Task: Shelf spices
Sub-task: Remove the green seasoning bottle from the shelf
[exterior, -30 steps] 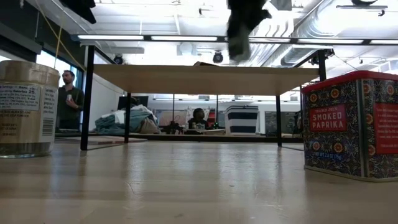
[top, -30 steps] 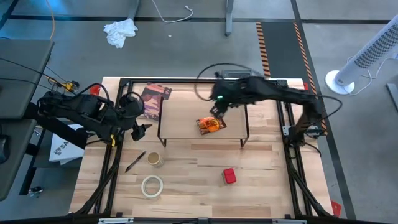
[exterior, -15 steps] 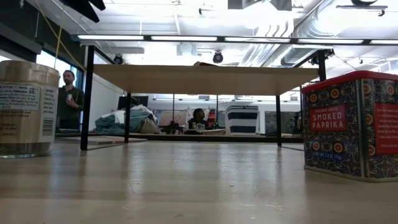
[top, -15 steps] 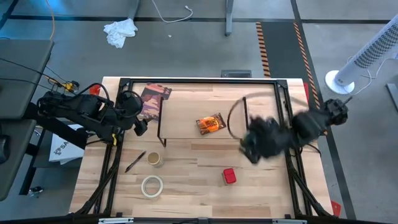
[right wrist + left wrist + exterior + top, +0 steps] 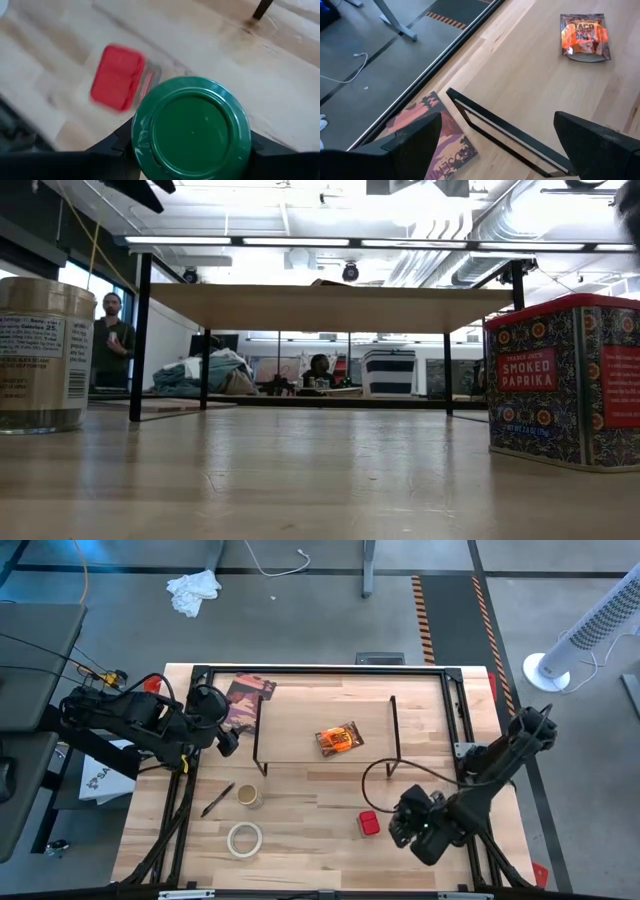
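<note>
My right gripper (image 5: 402, 827) hangs over the table's near right part, just right of the red square tin (image 5: 369, 823), shut on the green-lidded jar (image 5: 191, 127). The orange-brown packet (image 5: 338, 740) lies flat on the shelf's wooden top (image 5: 300, 735). On the table left of the shelf's near edge stands the tan-lidded jar (image 5: 248, 796). My left gripper (image 5: 497, 145) waits open in the air at the shelf's left end, touching nothing. My right gripper has the green-lidded jar between its two fingers, one finger (image 5: 117, 147) on each side just under the lid's rim (image 5: 137, 135). The fingers come from above, slanting down. The jar stays upright, lid up; the lid hides its body and base.
A white tape roll (image 5: 244, 839) and a dark pen (image 5: 217, 800) lie near the table's front left. A dark maroon packet (image 5: 245, 700) lies at the far left by the shelf's leg (image 5: 510, 132). Bare wood lies between the tin and the shelf.
My right gripper has swung fast from above the shelf's right part toward the table's near right, sinking and rolling its wrist, the green-lidded jar still between its fingers. It now hangs beside the red tin. My left gripper has turned a little in place.
</note>
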You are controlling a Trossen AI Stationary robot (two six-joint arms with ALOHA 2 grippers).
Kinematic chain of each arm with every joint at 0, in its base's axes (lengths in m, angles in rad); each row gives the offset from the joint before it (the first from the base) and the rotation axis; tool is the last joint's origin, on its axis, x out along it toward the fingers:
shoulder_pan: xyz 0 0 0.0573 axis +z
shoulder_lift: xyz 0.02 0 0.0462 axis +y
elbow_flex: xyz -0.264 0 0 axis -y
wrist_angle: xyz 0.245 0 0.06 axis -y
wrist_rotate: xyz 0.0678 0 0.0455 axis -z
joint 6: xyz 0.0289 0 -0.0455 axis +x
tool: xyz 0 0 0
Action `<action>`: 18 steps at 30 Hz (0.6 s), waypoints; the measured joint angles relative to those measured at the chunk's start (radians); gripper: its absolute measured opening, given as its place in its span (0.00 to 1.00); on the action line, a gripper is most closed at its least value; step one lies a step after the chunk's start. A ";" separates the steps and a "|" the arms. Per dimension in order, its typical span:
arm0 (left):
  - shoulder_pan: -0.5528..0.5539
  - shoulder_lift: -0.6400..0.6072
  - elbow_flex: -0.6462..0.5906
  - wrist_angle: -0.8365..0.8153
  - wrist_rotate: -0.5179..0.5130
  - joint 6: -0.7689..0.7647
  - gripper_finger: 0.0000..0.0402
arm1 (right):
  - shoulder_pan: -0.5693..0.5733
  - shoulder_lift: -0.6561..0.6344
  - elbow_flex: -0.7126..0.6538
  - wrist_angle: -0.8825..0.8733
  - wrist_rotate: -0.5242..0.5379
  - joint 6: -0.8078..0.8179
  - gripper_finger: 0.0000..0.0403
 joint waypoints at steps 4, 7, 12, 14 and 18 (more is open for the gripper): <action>0.000 0.000 0.000 0.000 0.012 0.000 0.95 | -0.015 0.000 -0.106 0.065 0.062 0.069 0.45; 0.000 0.000 0.000 0.000 0.012 0.000 0.95 | -0.027 0.000 -0.149 0.071 0.053 0.085 0.45; 0.000 0.000 0.000 0.000 0.013 -0.019 0.95 | -0.033 0.000 -0.174 0.108 0.015 0.022 0.45; 0.000 0.000 0.000 0.000 0.009 -0.026 0.95 | -0.033 0.000 -0.180 0.124 0.001 -0.001 0.45; 0.000 0.000 0.000 -0.001 0.006 -0.026 0.95 | -0.033 0.000 -0.180 0.127 0.001 -0.003 0.45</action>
